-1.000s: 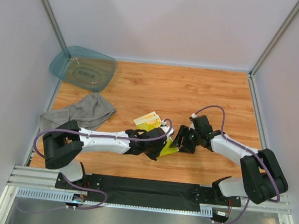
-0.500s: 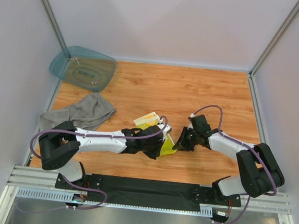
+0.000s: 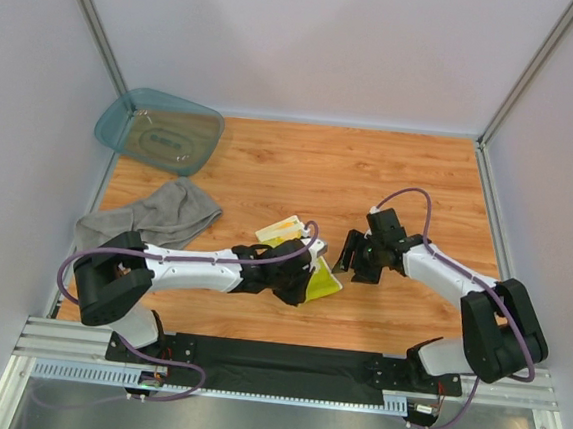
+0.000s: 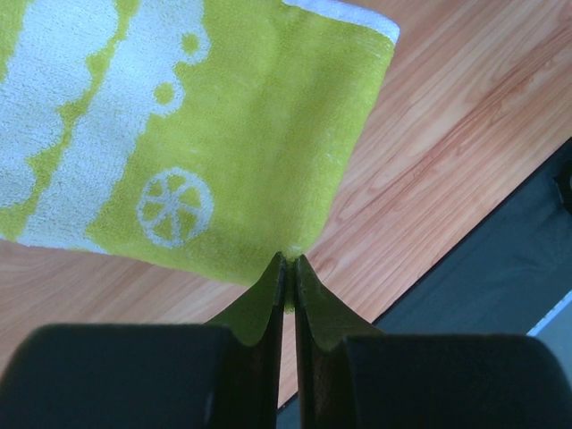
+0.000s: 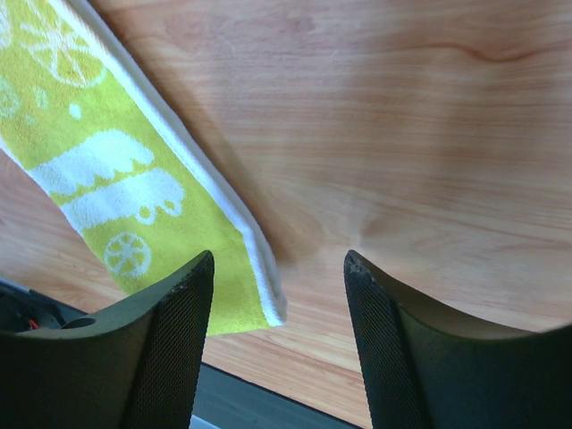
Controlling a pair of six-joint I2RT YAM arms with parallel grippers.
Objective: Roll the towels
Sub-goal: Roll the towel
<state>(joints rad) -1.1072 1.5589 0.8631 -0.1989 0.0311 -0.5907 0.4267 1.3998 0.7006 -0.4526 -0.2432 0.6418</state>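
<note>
Now that my right jaws have opened and backed toward 2 o'clock, only my left jaws pinch the lemon-print yellow cloth (image 4: 223,107); rolling looks unstarted.

Yellow-and-white lemon-print cloth (image 4: 223,134), grey towel (image 3: 161,214), teal tub (image 3: 163,135)

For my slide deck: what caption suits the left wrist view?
Left gripper pinches an edge of the yellow-and-white cloth over the wooden table.

White-shelled arms (image 3: 192,266) with black joints, looping purple cables (image 3: 409,192), black mesh-textured pincer fingers (image 5: 170,349)
</note>
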